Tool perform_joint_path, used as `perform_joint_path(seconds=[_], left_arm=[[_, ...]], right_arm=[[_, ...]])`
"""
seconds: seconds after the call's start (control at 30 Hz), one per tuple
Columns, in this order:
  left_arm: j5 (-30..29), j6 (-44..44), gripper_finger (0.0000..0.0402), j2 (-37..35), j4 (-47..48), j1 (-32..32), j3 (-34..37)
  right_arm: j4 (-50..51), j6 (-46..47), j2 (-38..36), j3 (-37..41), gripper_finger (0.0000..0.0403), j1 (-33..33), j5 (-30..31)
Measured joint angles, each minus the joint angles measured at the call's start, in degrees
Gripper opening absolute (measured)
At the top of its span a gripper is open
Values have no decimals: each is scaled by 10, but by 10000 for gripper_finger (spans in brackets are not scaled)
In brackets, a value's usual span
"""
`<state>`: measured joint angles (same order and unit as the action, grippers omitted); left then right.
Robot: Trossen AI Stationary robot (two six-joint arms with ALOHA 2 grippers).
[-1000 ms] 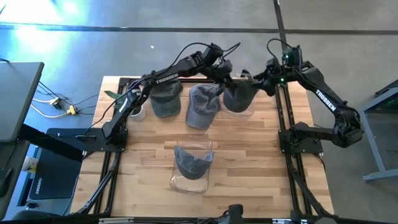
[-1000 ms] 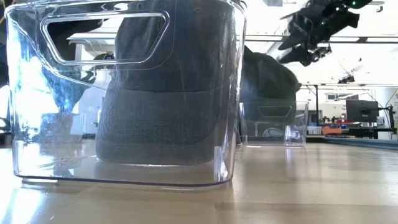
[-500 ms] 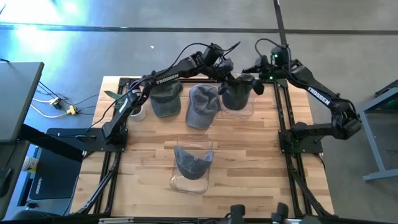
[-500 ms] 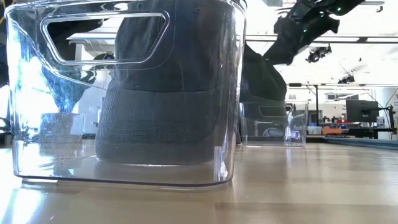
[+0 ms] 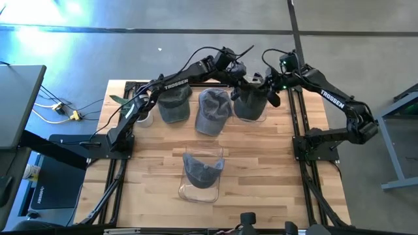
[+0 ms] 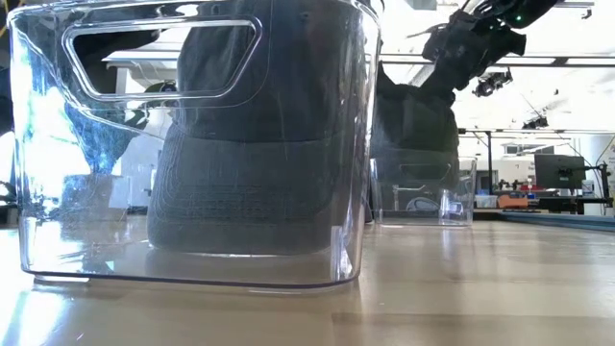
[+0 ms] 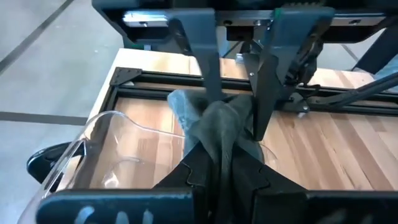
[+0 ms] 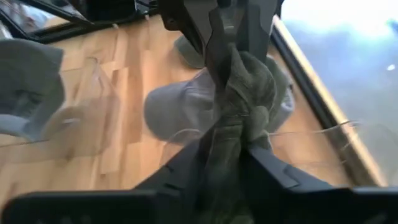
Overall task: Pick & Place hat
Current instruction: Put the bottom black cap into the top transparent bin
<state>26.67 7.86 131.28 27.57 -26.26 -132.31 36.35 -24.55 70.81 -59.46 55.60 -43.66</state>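
Observation:
A dark grey-green hat (image 5: 248, 101) stands over a clear bin (image 5: 256, 117) at the table's far right, its lower part inside the bin. In the low view the hat (image 6: 413, 115) rises above the bin's wall (image 6: 423, 192). My left gripper (image 7: 221, 155) reaches across from the left and is shut on the hat's top. My right gripper (image 8: 227, 152) comes in from the right, (image 5: 262, 90) in the high view, and is closed on the same bunch of cloth, facing the left gripper. My left gripper pinches a bunched-up fold of the hat's crown (image 7: 217, 134) between its two fingers, slanting down from the table's left. The hat hangs below the fingers, its lower part in the bin. My right gripper pinches the same bunched crown cloth (image 8: 239, 118) between its two fingers, slanting down from the table's right, just beside the left gripper's fingers (image 8: 217, 37). The cloth fills the gap between its fingers.
Two more grey hats (image 5: 173, 104) (image 5: 212, 112) sit on the table along the far edge. A fourth hat lies in a clear bin (image 5: 202, 171) near the table's middle front, filling the low view (image 6: 192, 144). Black rails (image 5: 297, 124) frame the table.
My right gripper has moved a little toward the left and down, onto the top of the hat that my left gripper holds. The hat's rounded top now stands drawn up into a peak.

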Motion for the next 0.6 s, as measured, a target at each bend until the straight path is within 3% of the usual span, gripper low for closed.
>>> perform_joint_path(seconds=[0.23,0.37,0.47,0.6], left_arm=[[32,25,36,0,32,0,0],[53,39,77,0,44,0,0],[14,64,117,0,44,0,0],[-81,91,161,0,43,-4,0]], right_arm=[[49,-14,0,-12,11,4,-23],[47,-11,0,-16,15,7,-21],[50,-1,0,-16,17,7,9],[48,30,0,-16,5,7,72]])
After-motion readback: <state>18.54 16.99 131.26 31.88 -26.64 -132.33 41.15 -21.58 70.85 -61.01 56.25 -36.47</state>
